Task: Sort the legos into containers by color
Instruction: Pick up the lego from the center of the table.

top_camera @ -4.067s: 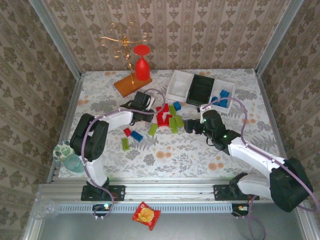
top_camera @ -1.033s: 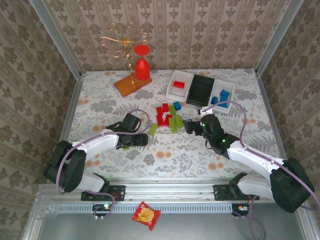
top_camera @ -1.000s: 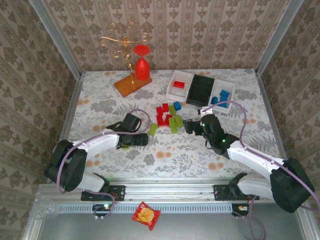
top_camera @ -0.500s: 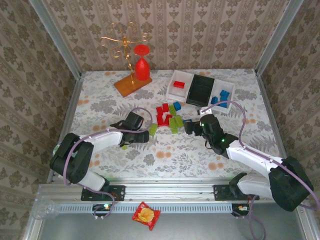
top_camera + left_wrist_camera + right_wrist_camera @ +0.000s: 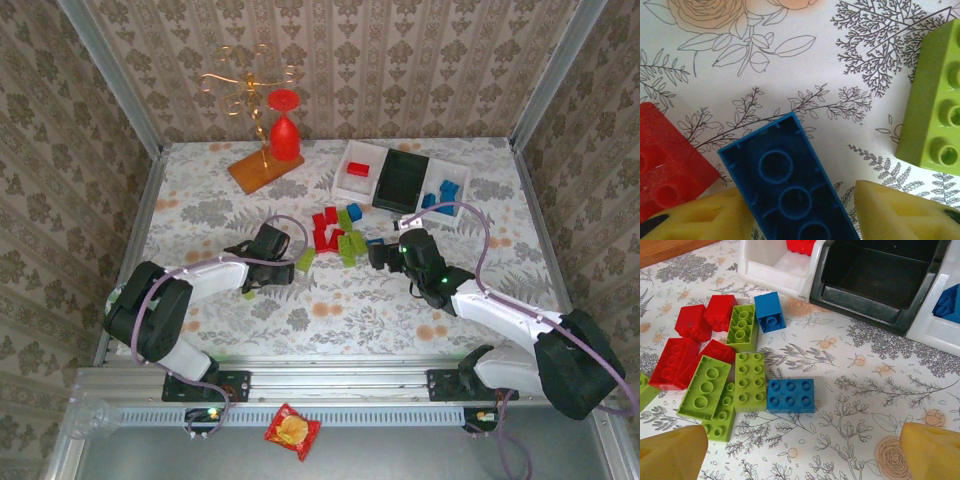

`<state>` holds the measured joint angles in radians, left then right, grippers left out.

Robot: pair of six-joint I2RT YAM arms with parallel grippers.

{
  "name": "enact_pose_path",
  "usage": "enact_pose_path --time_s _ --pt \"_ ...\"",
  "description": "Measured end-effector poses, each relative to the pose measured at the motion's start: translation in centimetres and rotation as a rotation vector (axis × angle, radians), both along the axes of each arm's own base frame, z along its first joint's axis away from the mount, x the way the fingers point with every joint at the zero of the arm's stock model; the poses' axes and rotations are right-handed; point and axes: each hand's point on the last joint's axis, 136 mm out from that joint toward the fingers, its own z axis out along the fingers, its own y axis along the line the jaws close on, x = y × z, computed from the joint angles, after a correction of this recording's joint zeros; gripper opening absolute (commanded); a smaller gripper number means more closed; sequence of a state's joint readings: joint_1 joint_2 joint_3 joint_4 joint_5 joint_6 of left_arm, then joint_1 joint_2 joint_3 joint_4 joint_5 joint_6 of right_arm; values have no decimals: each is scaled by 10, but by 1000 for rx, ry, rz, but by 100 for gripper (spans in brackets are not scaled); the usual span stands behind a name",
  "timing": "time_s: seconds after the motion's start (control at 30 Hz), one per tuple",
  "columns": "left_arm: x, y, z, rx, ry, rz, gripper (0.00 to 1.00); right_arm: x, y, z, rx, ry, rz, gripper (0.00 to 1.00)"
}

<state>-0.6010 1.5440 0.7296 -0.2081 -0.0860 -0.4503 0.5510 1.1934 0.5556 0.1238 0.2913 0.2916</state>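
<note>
Near: left gripper (image 5: 805, 215) low over table (image 5: 790, 60), yellow fingertips (image 5: 705, 215) either side of upturned blue brick (image 5: 790, 192); cannot tell whether clamped. Red brick (image 5: 662, 172) just beside, green brick (image 5: 935, 110) apart.

Good grip: centre brick between pads, squeeze long sides, lift straight, don't drag red neighbour.

Mid: right gripper (image 5: 800, 455) spread wide, empty, above mixed pile (image 5: 747, 382).

Far: white tray with blue bricks (image 5: 927, 332), likely destination; black tray (image 5: 865, 297); white tray with red brick (image 5: 770, 265).
</note>
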Motion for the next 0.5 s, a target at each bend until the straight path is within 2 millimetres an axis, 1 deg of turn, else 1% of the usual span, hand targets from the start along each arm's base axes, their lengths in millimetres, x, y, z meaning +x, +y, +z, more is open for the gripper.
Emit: enact_pose_path --time_s 0.07,0.27,0.4,0.5 --pt "0 1 0 5 -3 1 48 0 0 0 0 0 0 100" --pt "1 3 0 16 -9 6 45 0 0 1 2 -4 0 100" --pt "5 0 0 19 -12 2 50 0 0 1 1 -4 0 100" --pt "8 -4 1 23 -18 -7 51 0 0 3 3 -6 0 100"
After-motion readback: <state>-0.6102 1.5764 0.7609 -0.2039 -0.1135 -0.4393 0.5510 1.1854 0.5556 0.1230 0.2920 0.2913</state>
